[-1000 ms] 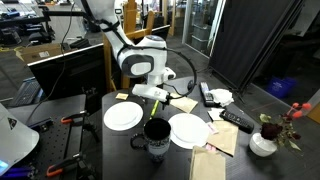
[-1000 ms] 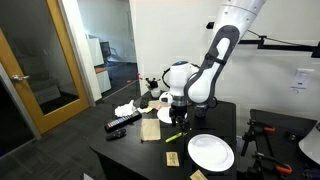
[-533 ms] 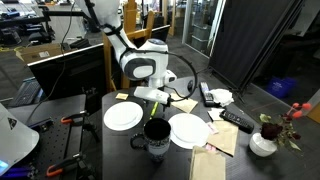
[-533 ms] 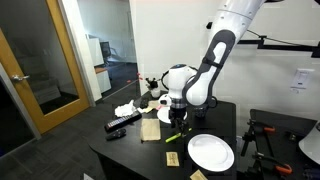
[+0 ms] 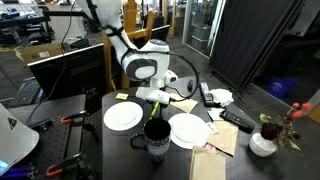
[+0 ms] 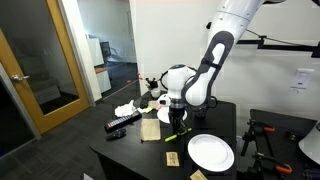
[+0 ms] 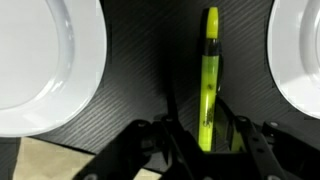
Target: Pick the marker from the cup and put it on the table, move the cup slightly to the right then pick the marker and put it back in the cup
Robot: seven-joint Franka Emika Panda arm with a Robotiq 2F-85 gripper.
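The yellow-green marker (image 7: 210,80) lies flat on the dark table (image 7: 140,70), between two white plates. My gripper (image 7: 205,112) is lowered over the marker's near end, one finger on each side. The jaws are drawn in close, with a thin dark gap still showing on the left side, so it is open round the marker. In both exterior views the gripper (image 5: 155,100) (image 6: 177,122) points down at the tabletop, next to the dark cup (image 5: 155,138). That cup stands upright near the front edge. The marker (image 6: 172,136) shows as a green sliver under the hand.
White plates (image 5: 123,116) (image 5: 188,130) flank the cup. Sticky notes and papers (image 5: 185,104) lie behind the gripper, and brown paper (image 5: 215,150) at the front. A remote (image 5: 236,120) and a white vase with red flowers (image 5: 263,142) stand to the side.
The gripper has sunk a little toward the table and its jaws have narrowed from wide open to close round the marker. The cup and plates have not moved.
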